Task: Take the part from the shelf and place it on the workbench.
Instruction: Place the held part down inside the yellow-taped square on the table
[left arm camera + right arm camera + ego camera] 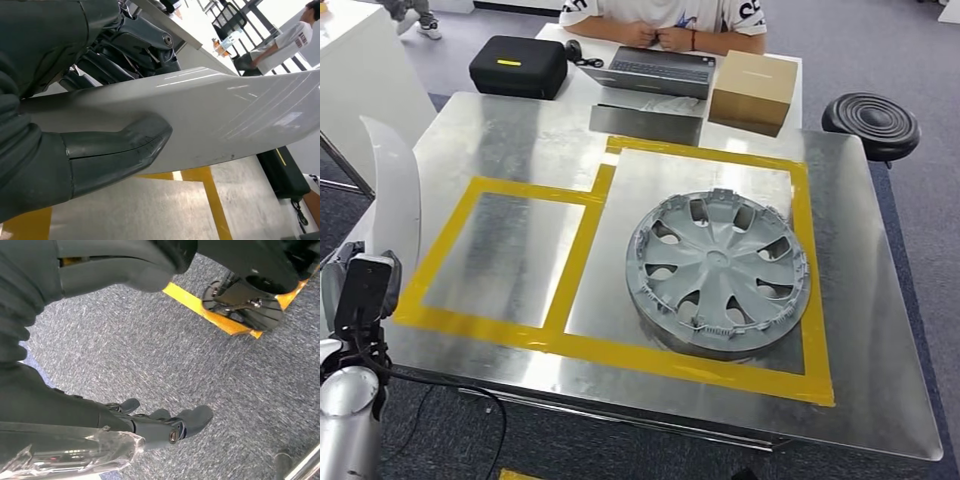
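Observation:
A long, curved white part (395, 190) stands upright at the workbench's left edge, held by my left hand (354, 285). In the left wrist view the thumb (117, 147) presses one face of the white part (226, 115) and the dark fingers (124, 50) lie behind it, above the yellow tape. The metal workbench (509, 120) carries two yellow-taped rectangles; the left one (505, 260) is bare. My right hand (26, 365) hangs over grey carpet with thumb and fingers apart and nothing in it.
A grey wheel cover (718, 272) lies in the right taped rectangle. Beyond the bench are a black case (518, 65), a laptop (652, 72), a cardboard box (754, 90) and a seated person (663, 20). A black stool (871, 125) stands at the far right.

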Action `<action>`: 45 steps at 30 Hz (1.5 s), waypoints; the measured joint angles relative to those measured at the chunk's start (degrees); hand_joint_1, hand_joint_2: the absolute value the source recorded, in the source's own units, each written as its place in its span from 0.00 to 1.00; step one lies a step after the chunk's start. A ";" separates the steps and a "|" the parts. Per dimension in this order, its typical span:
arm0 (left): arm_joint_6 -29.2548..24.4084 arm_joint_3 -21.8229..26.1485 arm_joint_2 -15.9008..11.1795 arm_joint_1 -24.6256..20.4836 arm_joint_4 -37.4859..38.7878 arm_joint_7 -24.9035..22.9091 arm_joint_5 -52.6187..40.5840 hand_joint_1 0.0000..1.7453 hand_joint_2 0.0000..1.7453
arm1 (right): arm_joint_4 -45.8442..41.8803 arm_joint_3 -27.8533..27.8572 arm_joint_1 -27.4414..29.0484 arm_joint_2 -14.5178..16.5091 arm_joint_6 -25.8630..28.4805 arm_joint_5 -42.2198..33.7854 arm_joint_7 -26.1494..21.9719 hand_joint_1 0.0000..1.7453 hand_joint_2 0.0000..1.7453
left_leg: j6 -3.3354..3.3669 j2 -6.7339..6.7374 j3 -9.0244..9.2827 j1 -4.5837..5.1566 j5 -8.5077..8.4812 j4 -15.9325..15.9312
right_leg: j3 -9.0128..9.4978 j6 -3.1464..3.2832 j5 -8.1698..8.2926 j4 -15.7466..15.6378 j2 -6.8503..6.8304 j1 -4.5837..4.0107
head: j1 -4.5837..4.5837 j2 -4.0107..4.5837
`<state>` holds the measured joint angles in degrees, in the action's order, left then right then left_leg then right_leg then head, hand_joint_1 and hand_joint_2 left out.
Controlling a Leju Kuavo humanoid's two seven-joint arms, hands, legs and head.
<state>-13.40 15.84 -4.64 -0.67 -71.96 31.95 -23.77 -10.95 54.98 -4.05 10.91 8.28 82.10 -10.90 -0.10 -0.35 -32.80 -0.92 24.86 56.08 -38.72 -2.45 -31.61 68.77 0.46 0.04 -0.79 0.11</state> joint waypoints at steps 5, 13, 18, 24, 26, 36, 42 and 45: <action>0.02 0.37 0.13 0.03 0.60 0.01 0.16 1.00 1.00 | 0.00 -0.01 0.15 0.00 -0.02 0.02 0.04 0.00 0.00 | 0.08 -0.07 0.13 0.00 0.10 0.08 | -2.01 -0.20 0.95 3.54 -0.01 0.08 | 0.01 0.00; -0.15 0.56 0.13 -0.13 0.82 0.01 0.30 1.00 1.00 | 0.00 -0.01 -0.05 -0.04 0.01 0.02 0.05 0.00 0.00 | -1.71 -0.12 -0.07 0.13 0.88 1.03 | 4.97 1.50 5.92 -10.24 0.17 0.11 | -0.16 0.00; -0.42 0.83 0.22 -0.34 1.19 -0.01 0.35 1.00 1.00 | 0.00 -0.01 0.05 -0.07 0.02 0.02 0.08 0.00 0.00 | -2.81 -0.06 -7.33 0.11 8.11 16.50 | 5.08 2.82 6.01 -10.57 0.10 0.15 | -0.57 0.00; -0.44 0.92 0.22 -0.46 1.40 -0.01 0.35 1.00 1.00 | 0.00 -0.01 0.01 -0.09 0.02 0.02 0.08 0.00 0.00 | -2.14 -0.01 -1.08 0.17 0.75 3.42 | 5.15 2.49 5.95 -10.42 0.20 -0.08 | -0.57 0.00; -0.45 0.96 0.24 -0.51 1.42 -0.01 0.36 1.00 1.00 | 0.00 -0.01 0.05 -0.09 0.02 0.02 0.08 0.00 0.00 | -1.73 -0.02 0.16 0.31 0.36 0.38 | 4.91 1.92 6.01 -10.38 0.25 -0.26 | -0.51 0.00; -0.47 1.40 0.56 -0.54 1.46 -0.02 0.34 1.00 1.00 | 0.02 -0.01 0.18 -0.09 0.00 0.02 0.08 0.00 0.00 | 0.07 -0.03 0.26 0.00 0.18 -0.04 | -2.75 -0.28 0.02 4.87 -0.01 0.08 | -0.04 0.00; -0.48 1.68 0.57 -0.58 1.47 -0.02 0.37 0.89 1.00 | 0.02 -0.02 -0.02 -0.08 0.01 0.04 0.08 0.00 0.00 | -1.24 -0.19 0.37 0.31 0.40 0.20 | 5.03 0.98 5.61 -10.15 0.24 -0.06 | -0.20 0.00; -0.38 1.81 0.42 -0.69 1.52 -0.02 0.67 0.83 1.00 | 0.02 -0.02 0.04 -0.09 0.00 0.15 0.07 0.00 0.00 | -2.13 -0.11 -0.25 0.15 1.52 1.52 | 4.97 2.19 5.88 -10.26 0.24 0.06 | -0.42 0.00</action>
<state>-13.78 17.64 -4.22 -1.36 -70.43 31.93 -23.10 -10.93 54.95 -4.02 10.82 8.28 82.25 -10.83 -2.24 -0.46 -33.04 -0.77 26.39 57.60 -33.76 -0.27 -25.73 58.51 0.70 0.10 -1.21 0.11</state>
